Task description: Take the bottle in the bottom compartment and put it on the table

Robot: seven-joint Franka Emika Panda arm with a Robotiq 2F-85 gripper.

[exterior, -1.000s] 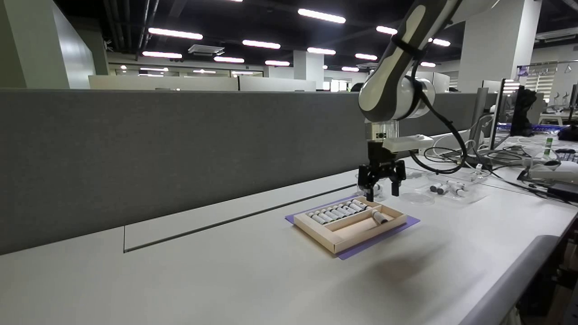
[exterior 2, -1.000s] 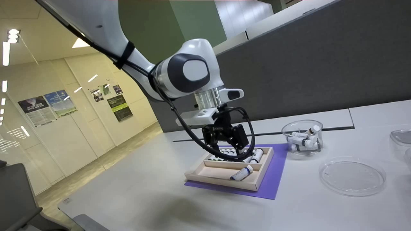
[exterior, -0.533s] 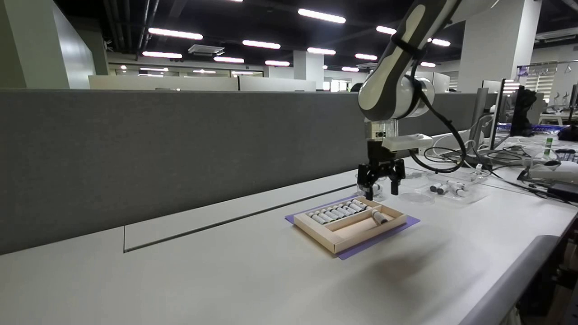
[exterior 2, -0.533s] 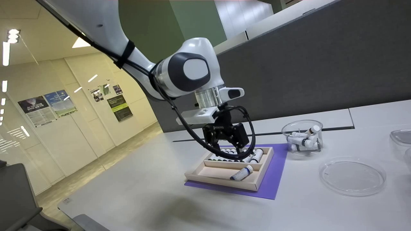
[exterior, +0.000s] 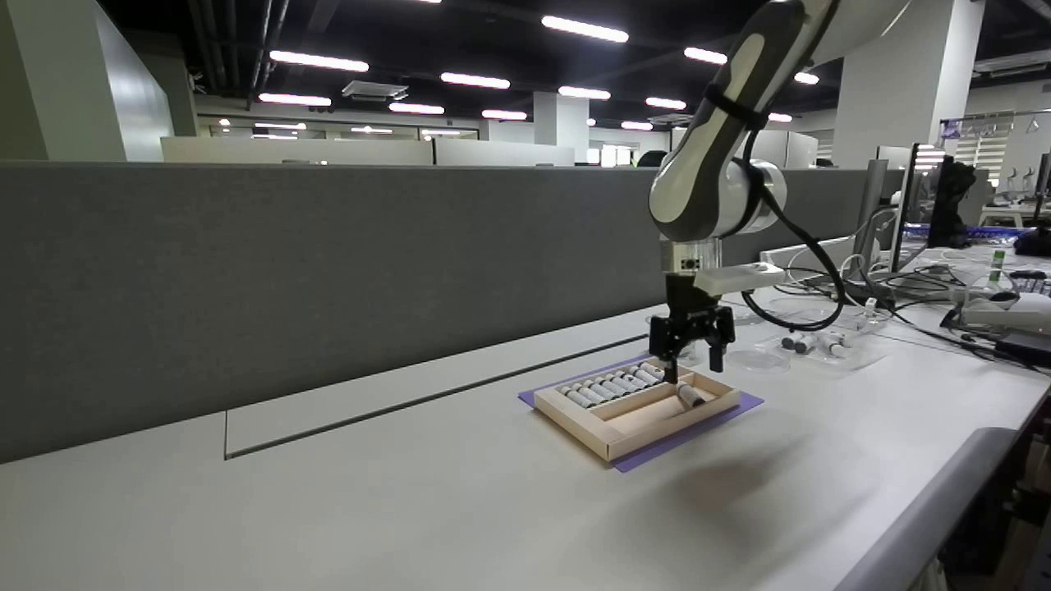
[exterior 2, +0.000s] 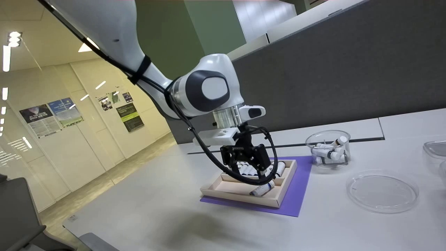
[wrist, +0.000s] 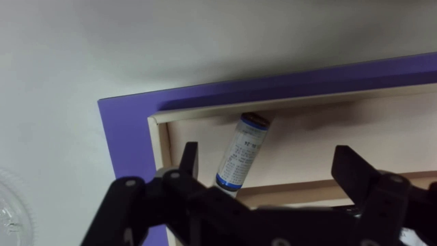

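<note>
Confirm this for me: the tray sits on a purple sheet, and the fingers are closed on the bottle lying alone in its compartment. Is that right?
Not quite. The fingers aren't closed on the bottle: the wrist view shows them wide apart. The tray does sit on a purple sheet, and the bottle does lie alone in its compartment.
</note>
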